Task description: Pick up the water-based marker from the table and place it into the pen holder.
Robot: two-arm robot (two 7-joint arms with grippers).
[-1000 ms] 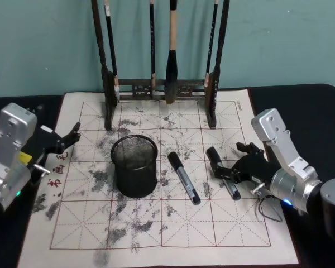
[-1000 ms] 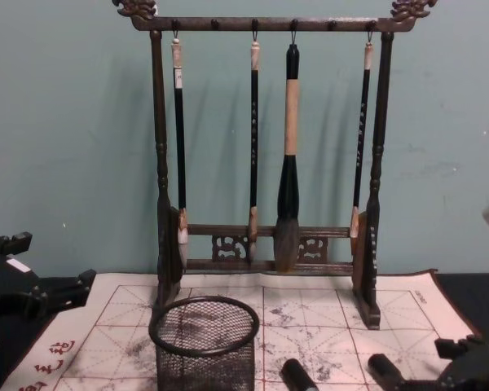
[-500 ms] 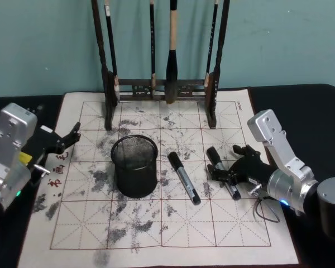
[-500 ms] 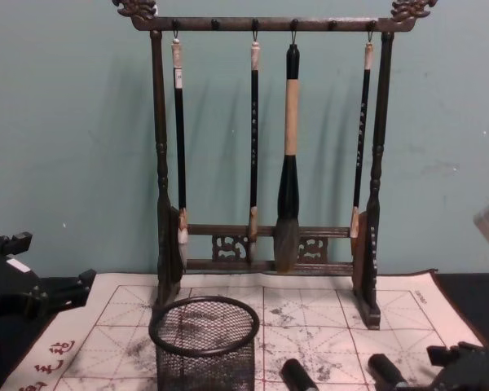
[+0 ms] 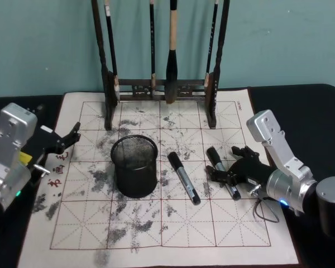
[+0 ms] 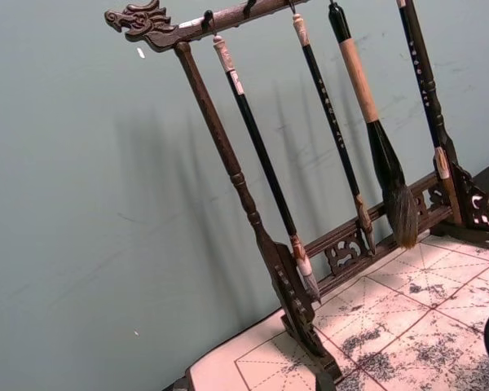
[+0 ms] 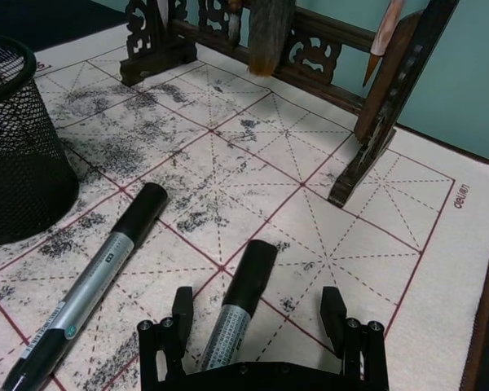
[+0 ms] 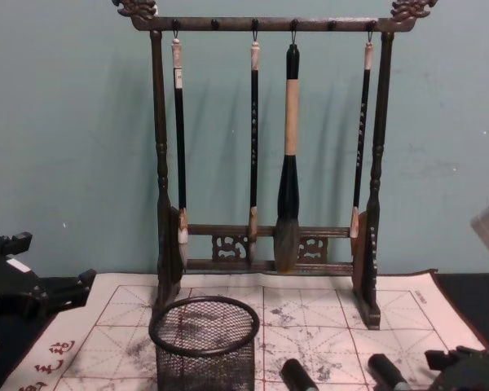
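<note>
While right gripper [image 7: 257, 300] straddles marker [image 7: 248, 273], jaws spread — barrel's rear end hidden; left gripper [image 5: 68, 139] idles, splayed.

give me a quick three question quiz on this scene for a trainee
1. True or false: the right gripper is open, with a marker lying between its fingers.
2. How many brushes hang on the brush rack?
3. Relative to the pen holder, the left gripper is: A above it; B off to its left, at the mat's edge; C inside it.
Key: 1 true; 2 four; 3 B.
</note>
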